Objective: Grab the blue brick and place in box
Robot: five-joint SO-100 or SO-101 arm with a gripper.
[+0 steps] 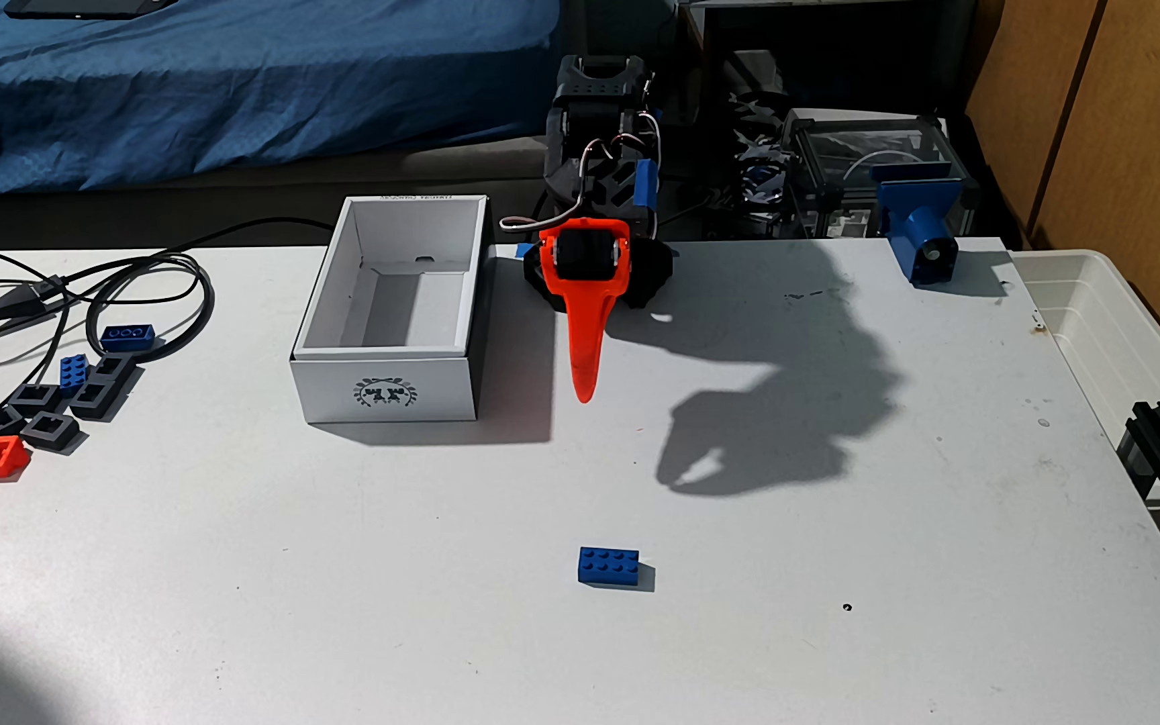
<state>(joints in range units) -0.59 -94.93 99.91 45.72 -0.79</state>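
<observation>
Fixed view, items listed from my gripper outward.

1. My gripper (584, 394): orange, pointing down toward the near table edge, tip above the table (772, 627), grasping nothing. I see a single tapering orange finger from this angle; I cannot tell whether the jaws are parted or closed.

2. Brick (608, 565): bright blue, 2x4 studs up, lying flat on the table. It sits well ahead of my gripper tip, toward the near edge and almost straight in line with it, apart from everything else. Long axis runs left to right across the view, crosswise to my finger's direction, the right end tilted slightly nearer the camera.

3. Box (385, 394): white, open top, dark wreath emblem on its near wall. Stands just beside my gripper on the view's left, long axis running away from the camera.

4. Small parts (47, 411): grey, blue and orange pieces clustered far to the view's left of my gripper, beyond the box, next to black cables (145, 279).

5. Blue clamp (919, 237): at the far table edge, well to the view's right of my gripper.
</observation>
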